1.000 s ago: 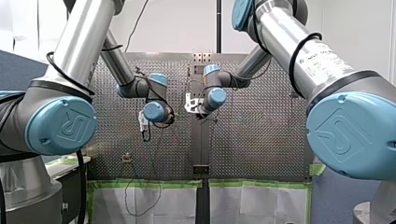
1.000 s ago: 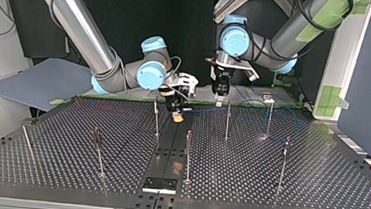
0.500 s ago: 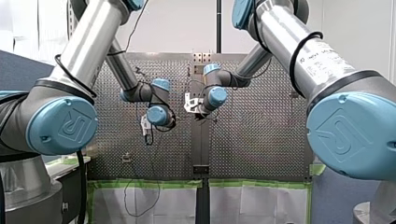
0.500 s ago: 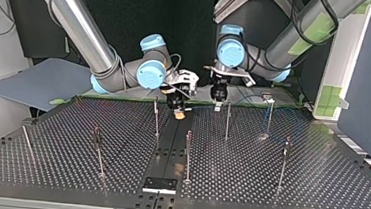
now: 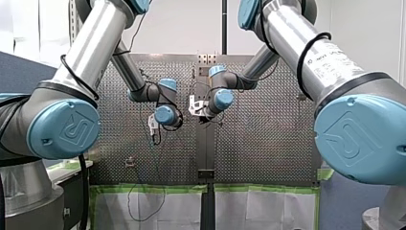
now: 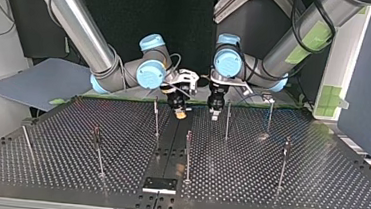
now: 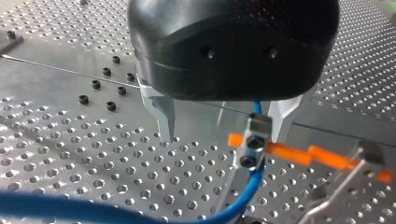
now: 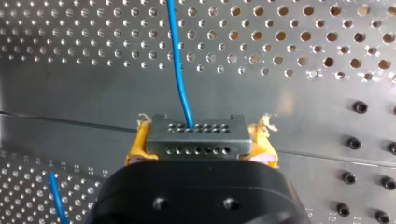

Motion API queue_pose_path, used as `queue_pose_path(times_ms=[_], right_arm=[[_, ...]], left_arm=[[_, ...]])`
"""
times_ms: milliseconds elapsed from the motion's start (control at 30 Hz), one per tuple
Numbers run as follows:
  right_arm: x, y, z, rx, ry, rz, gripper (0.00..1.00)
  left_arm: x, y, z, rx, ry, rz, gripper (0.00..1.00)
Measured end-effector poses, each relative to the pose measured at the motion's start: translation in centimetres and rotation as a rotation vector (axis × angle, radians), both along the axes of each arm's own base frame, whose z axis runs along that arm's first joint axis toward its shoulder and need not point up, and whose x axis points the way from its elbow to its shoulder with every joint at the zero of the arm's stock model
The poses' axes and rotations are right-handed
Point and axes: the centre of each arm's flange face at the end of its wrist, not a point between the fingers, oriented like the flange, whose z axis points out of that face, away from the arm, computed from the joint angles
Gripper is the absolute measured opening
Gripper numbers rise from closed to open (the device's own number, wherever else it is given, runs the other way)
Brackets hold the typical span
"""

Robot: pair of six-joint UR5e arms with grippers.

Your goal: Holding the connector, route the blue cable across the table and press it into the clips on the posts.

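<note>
Over the perforated table (image 6: 267, 181), my right arm (image 6: 79, 23) and my left arm (image 6: 299, 40) hold their grippers low at the middle of its far side in the top view. My right gripper (image 6: 178, 114), the left one of the pair there, has its yellow pads (image 8: 135, 147) clamped on both sides of a grey connector (image 8: 196, 137). The blue cable (image 8: 180, 70) runs out ahead from the connector's holed face. My left gripper (image 7: 224, 126) hangs just left of a thin post (image 6: 228, 120), its metal fingers (image 7: 164, 114) wide apart and gripping nothing. Beside them stands the post's metal clip (image 7: 251, 142). The cable passes the clip and loops away below; whether it is seated there cannot be told.
</note>
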Motion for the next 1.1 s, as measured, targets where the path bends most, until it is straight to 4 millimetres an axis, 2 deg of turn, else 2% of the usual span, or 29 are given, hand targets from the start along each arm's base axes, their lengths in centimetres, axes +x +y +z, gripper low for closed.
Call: queue_pose_path(times_ms=[67, 100, 133, 167, 200, 233, 267, 300, 367, 500, 567, 600, 633, 900, 1100], right_arm=[[0.0, 0.0, 0.0, -0.001, -0.001, 0.001, 0.0], [0.0, 0.0, 0.1, -0.001, -0.002, 0.002, 0.0], [0.0, 0.0, 0.1, -0.001, -0.002, 0.002, 0.0], [0.0, 0.0, 0.1, -0.001, -0.002, 0.002, 0.0], [0.1, 0.0, 0.1, -0.001, -0.003, 0.002, 0.0], [0.1, 0.0, 0.1, -0.001, -0.003, 0.002, 0.0], [0.1, 0.0, 0.1, -0.001, -0.003, 0.002, 0.0], [0.1, 0.0, 0.1, -0.001, -0.003, 0.002, 0.0], [0.1, 0.1, 0.1, 0.0, -0.004, 0.006, 0.0], [0.2, 0.1, 0.2, 0.001, -0.007, 0.013, 0.0], [0.2, 0.1, 0.2, 0.001, -0.008, 0.014, 0.0], [0.2, 0.1, 0.2, 0.001, -0.008, 0.014, 0.0], [0.2, 0.1, 0.2, 0.001, -0.008, 0.015, 0.0], [0.0, 0.0, 0.7, -0.002, -0.013, 0.012, 0.0], [-0.2, 0.2, 3.6, -0.014, -0.06, 0.004, 0.0]], left_arm=[[0.0, 0.0, 0.0, 0.001, 0.005, -0.001, 0.67], [-0.1, 0.0, -0.1, 0.002, 0.007, 0.0, 0.67], [-0.1, 0.1, -0.1, 0.003, 0.009, 0.0, 0.54], [-0.1, 0.1, -0.1, 0.004, 0.013, 0.001, 0.45], [-0.1, 0.1, -0.1, 0.005, 0.015, 0.001, 0.45], [-0.1, 0.2, -0.2, 0.005, 0.017, 0.001, 0.35], [-0.1, 0.2, -0.2, 0.005, 0.018, 0.001, 0.29], [-0.1, 0.2, -0.2, 0.006, 0.019, 0.0, 0.29], [0.0, 0.3, -0.5, 0.007, 0.025, -0.001, 0.22], [0.2, 0.3, -1.3, 0.008, 0.039, -0.01, 0.19], [0.3, 0.2, -1.4, 0.007, 0.041, -0.012, 0.05], [0.4, 0.2, -1.4, 0.006, 0.04, -0.011, 0.05], [0.5, 0.2, -1.3, 0.005, 0.04, -0.009, 0.0], [0.5, 0.0, 0.2, -0.005, 0.022, -0.006, 0.0], [0.0, 0.0, 2.2, -0.018, 0.017, -0.005, 0.0]])
